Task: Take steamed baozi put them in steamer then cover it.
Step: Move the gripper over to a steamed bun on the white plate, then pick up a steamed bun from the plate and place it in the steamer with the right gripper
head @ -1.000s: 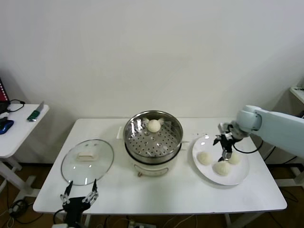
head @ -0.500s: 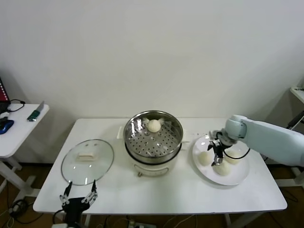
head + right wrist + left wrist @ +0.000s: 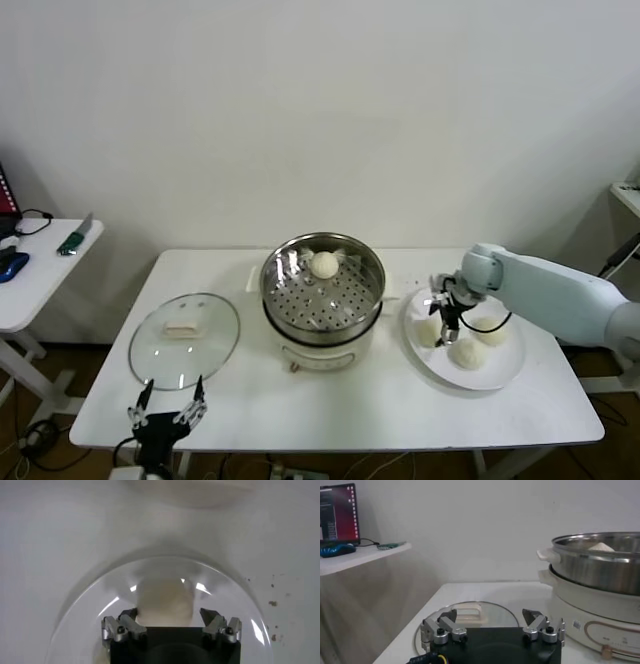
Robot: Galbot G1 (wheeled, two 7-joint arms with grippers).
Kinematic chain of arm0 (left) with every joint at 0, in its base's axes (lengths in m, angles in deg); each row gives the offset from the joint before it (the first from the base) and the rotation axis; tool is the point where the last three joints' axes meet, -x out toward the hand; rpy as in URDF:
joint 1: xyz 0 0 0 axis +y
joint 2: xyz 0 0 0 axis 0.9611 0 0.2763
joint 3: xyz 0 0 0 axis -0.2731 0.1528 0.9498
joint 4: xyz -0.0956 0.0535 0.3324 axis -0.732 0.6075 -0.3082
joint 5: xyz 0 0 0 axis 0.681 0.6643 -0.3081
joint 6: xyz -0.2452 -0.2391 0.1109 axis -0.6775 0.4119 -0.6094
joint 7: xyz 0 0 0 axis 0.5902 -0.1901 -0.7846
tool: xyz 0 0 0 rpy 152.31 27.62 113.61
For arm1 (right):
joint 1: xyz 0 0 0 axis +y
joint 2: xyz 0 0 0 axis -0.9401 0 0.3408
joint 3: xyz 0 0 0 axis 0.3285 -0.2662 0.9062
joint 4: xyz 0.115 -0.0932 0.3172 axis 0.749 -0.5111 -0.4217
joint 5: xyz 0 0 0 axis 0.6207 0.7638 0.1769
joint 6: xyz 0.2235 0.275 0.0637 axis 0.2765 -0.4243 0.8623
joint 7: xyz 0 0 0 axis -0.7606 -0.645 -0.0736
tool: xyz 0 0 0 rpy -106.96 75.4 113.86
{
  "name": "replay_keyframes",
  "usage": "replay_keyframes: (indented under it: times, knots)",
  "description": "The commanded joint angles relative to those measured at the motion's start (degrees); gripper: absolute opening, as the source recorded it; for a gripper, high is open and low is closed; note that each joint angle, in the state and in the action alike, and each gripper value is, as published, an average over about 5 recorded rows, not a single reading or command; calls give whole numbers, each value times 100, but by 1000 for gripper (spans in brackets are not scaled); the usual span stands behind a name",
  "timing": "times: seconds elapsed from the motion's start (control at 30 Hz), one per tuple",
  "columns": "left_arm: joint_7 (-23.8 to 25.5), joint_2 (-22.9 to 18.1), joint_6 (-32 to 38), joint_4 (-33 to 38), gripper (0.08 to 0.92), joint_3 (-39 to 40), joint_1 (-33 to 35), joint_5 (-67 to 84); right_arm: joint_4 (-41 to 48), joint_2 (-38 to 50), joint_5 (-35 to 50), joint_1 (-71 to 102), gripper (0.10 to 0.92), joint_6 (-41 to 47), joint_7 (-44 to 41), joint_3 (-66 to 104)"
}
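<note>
Head view: no legible writing showing anywhere. The steamer (image 3: 322,287) is sitting mid-table, holding one baozi (image 3: 324,264) at its far side. The cover (image 3: 184,339) is lying to its left. Three baozi are resting on the plate (image 3: 500,373) to the right. The right gripper (image 3: 444,321), having shifted left since a second ago, is now hovering over the leftmost bun (image 3: 430,332).

Left wrist view: the left gripper (image 3: 492,625) is idling near the cover (image 3: 470,615), fingers apart.

Right wrist view: the right gripper (image 3: 171,623) is straddling a bun (image 3: 165,600), fingers apart.

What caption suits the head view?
Right tool open over a bun on the plate; one bun sits in the steamer.
</note>
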Motion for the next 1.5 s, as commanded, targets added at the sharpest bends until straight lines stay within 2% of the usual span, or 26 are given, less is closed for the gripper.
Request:
replay_keyframes:
  times: [0.03, 0.23, 0.33, 0.6, 0.97, 1.23, 1.5]
  knots:
    - [-2, -8, -1, 9, 823, 4, 6, 3, 57, -97, -30, 69, 757, 14, -26, 62]
    - [-10, -20, 7, 25, 823, 22, 22, 3, 30, -89, -123, 46, 665, -10, -76, 61]
    - [-13, -26, 6, 37, 823, 27, 32, 3, 3, -79, -173, -14, 648, -48, -131, 54]
    - [-20, -30, 5, 92, 823, 35, 62, 1, -356, 128, 171, -1169, 645, -265, -437, -651]
    - [-13, -30, 22, 119, 823, 80, 34, -1, -1314, 183, 1440, -3816, 645, -387, -877, -2031]
    - [-3, -3, 25, 151, 823, 130, 0, 13, -1793, -508, 2371, -4774, 645, -117, -869, -2034]
    - [14, 7, -24, 174, 823, 165, -83, 44, -1738, -1734, 2842, -4314, 646, 236, -553, -1583]
